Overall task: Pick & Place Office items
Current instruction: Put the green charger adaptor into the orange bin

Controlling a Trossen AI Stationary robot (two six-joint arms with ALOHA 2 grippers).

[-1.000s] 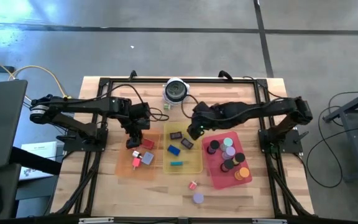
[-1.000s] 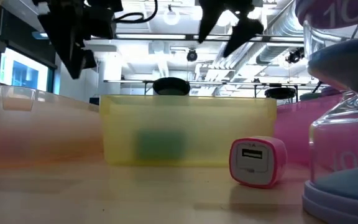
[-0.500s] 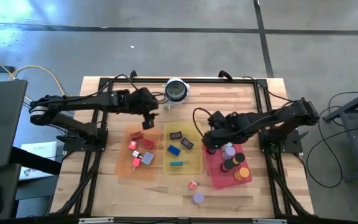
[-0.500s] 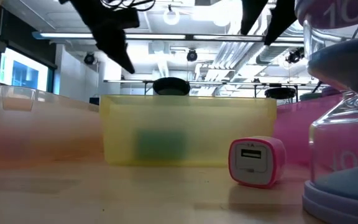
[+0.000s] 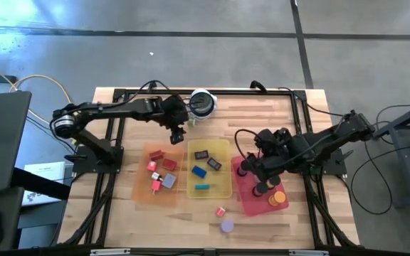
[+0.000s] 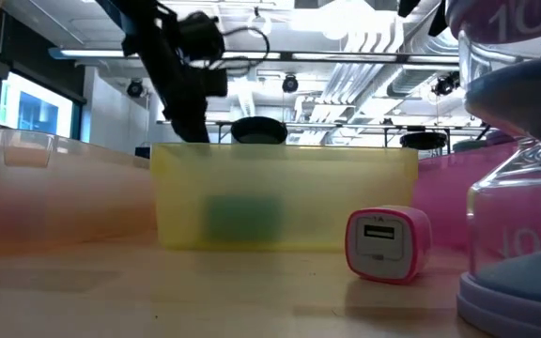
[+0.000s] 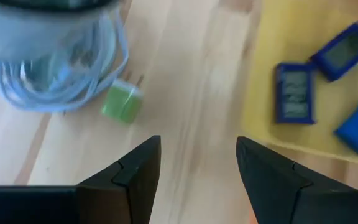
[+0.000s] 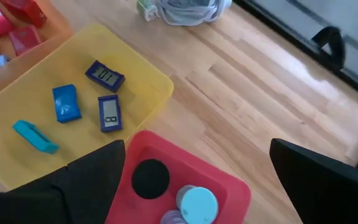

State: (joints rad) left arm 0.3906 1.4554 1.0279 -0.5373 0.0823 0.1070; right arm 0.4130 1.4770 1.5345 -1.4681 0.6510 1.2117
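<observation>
While the left tool (image 5: 179, 134) hangs with fingers apart and empty at twelve o'clock of the table (image 5: 119, 213), the green cube (image 7: 122, 103) lies just ahead, probably its target. Over the red tray (image 5: 246, 204) at four o'clock, the right tool (image 5: 251, 171) gapes wide, empty.

Three trays (image 5: 209, 190) lying side by side mid-table. Small blocks (image 5: 199, 171) sitting in the middle tray, hourglasses (image 5: 265, 188) in the right one. Two pieces (image 5: 223, 219) lying before the trays.

Yellow tray (image 8: 160, 87), red tray (image 8: 229, 186), blue blocks (image 8: 66, 102), teal bit (image 8: 35, 136), green cube (image 7: 122, 103), black-capped hourglass (image 8: 150, 177)
</observation>
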